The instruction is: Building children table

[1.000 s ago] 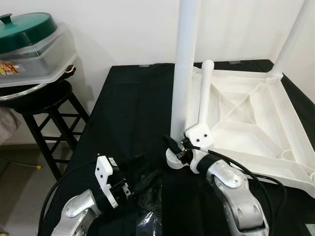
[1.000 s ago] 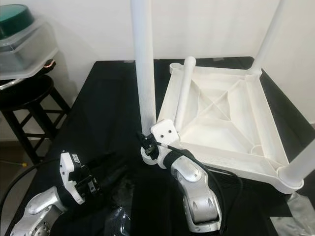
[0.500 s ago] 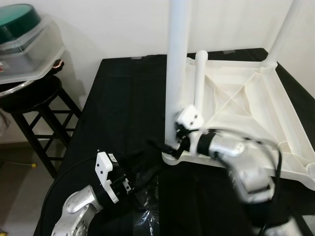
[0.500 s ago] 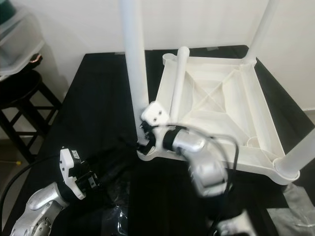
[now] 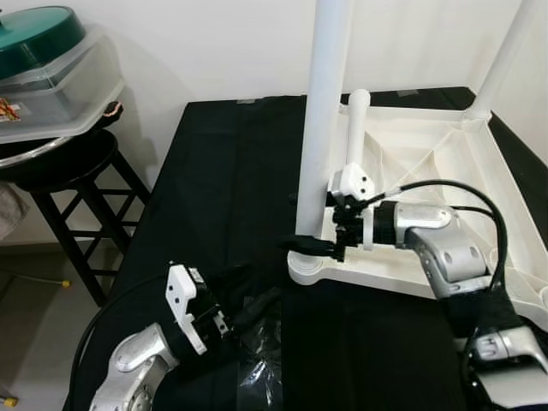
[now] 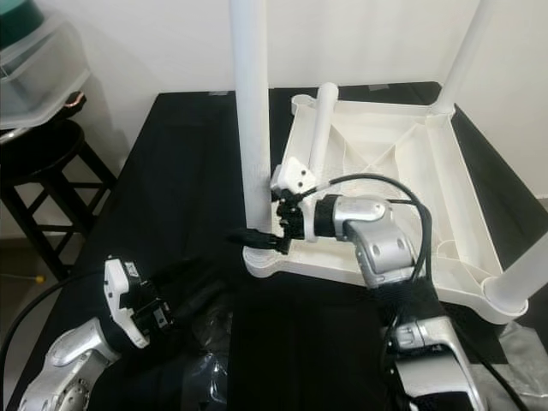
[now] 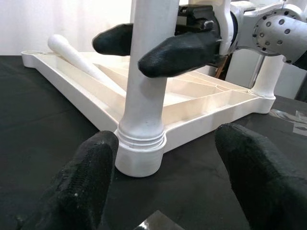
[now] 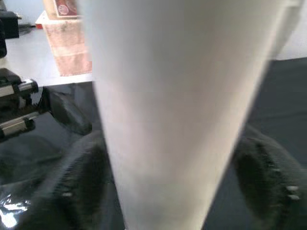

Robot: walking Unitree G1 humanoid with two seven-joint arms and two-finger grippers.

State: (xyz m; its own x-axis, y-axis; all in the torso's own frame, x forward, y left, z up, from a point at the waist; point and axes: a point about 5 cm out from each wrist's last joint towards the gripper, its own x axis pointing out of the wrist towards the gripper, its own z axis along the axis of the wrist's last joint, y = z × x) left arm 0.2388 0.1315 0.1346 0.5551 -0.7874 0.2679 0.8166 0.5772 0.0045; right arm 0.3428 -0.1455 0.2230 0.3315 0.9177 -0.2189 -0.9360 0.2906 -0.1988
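A white children's table (image 5: pixel 479 180) lies upside down on a black table. At its near left corner an upright white leg (image 5: pixel 324 128) stands in its socket (image 7: pixel 140 153). My right gripper (image 5: pixel 291 221) reaches in from the right, its jaws around this leg just above the socket; its fingers (image 7: pixel 180 50) are open around the leg (image 8: pixel 168 110). A loose leg (image 5: pixel 354 137) lies inside the tabletop behind it. My left gripper (image 5: pixel 253 291) hovers low over the black surface, open, pointing at the socket from a short way off.
Further legs stand at the far right corner (image 5: pixel 505 60) and the near right corner (image 6: pixel 527 274). A crinkled clear plastic bag (image 5: pixel 257 377) lies by my left gripper. Left of the table, a black stool (image 5: pixel 60 167) carries a clear container (image 5: pixel 60 94) with a green lid.
My right arm has swung out to the right, and its gripper has moved from the socket up onto the leg, with a finger either side. The left gripper has barely moved. The camera shifted.
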